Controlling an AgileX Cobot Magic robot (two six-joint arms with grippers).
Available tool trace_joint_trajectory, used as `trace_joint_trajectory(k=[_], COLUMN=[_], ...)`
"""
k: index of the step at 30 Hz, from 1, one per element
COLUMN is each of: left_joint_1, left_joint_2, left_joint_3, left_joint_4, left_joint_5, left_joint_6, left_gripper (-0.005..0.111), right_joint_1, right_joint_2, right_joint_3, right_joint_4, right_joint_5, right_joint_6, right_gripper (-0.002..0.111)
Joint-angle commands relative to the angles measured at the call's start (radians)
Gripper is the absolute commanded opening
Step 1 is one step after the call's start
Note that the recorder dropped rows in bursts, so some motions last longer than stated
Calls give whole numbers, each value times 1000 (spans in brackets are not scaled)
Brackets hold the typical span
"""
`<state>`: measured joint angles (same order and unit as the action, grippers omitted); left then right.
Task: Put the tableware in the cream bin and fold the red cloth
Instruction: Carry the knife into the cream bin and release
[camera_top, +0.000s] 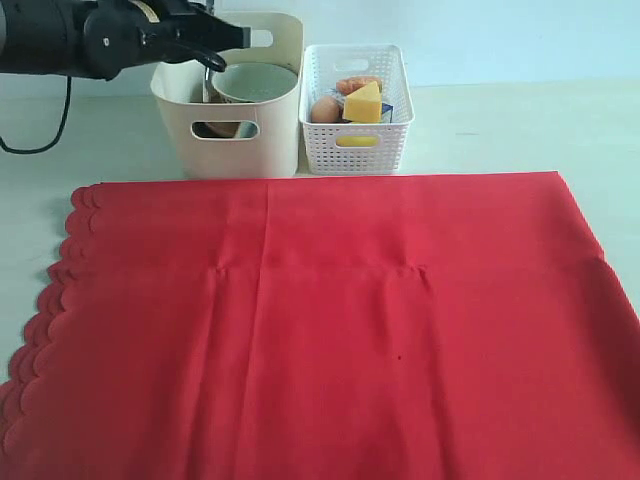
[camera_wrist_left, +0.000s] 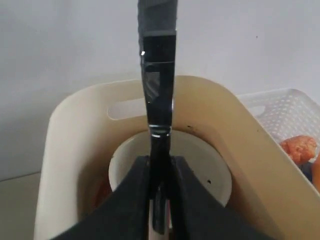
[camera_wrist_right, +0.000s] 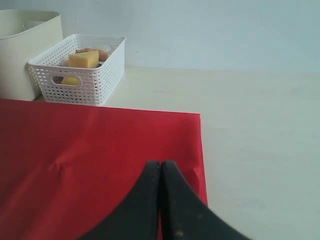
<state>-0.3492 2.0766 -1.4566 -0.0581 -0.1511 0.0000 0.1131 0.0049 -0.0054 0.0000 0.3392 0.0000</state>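
Observation:
My left gripper (camera_wrist_left: 160, 165) is shut on a metal table knife (camera_wrist_left: 159, 90), whose blade sticks out past the fingers. It hangs over the cream bin (camera_wrist_left: 75, 115), which holds a pale bowl (camera_wrist_left: 210, 165). In the exterior view that gripper (camera_top: 208, 52) hovers at the rim of the cream bin (camera_top: 180, 110), beside the bowl (camera_top: 262, 82). The red cloth (camera_top: 330, 330) lies flat and spread in front of both bins, scalloped edge on the left. My right gripper (camera_wrist_right: 161, 165) is shut and empty, high over the red cloth (camera_wrist_right: 90, 150) near its right edge.
A white lattice basket (camera_top: 375, 155) stands right of the cream bin with a cheese wedge (camera_top: 363, 103), an egg (camera_top: 324, 110) and other food inside. The pale tabletop (camera_wrist_right: 260, 150) runs on to the right of the cloth. A wall rises behind the bins.

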Motion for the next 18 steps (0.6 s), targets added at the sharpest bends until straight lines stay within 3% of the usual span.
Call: trace_joint_trajectory(k=[1, 13, 14, 18], left_joint_1=[1, 1, 1, 1], left_joint_2=[28, 98, 98, 98], left_joint_3=[-11, -11, -11, -11], left_joint_4=[-4, -4, -4, -4], left_joint_5=[-3, -3, -3, -1], left_joint_6=[-8, -8, -8, -8], left_gripper=[0, 1, 3, 34], right_joint_1=[-5, -5, -5, -5], right_joint_2=[-5, -5, -5, -5], right_joint_3=[5, 5, 5, 5], right_joint_4=[0, 0, 0, 0], right_joint_5=[-13, -13, -13, -13], right_joint_6=[0, 0, 0, 0], right_gripper=[0, 0, 0, 0])
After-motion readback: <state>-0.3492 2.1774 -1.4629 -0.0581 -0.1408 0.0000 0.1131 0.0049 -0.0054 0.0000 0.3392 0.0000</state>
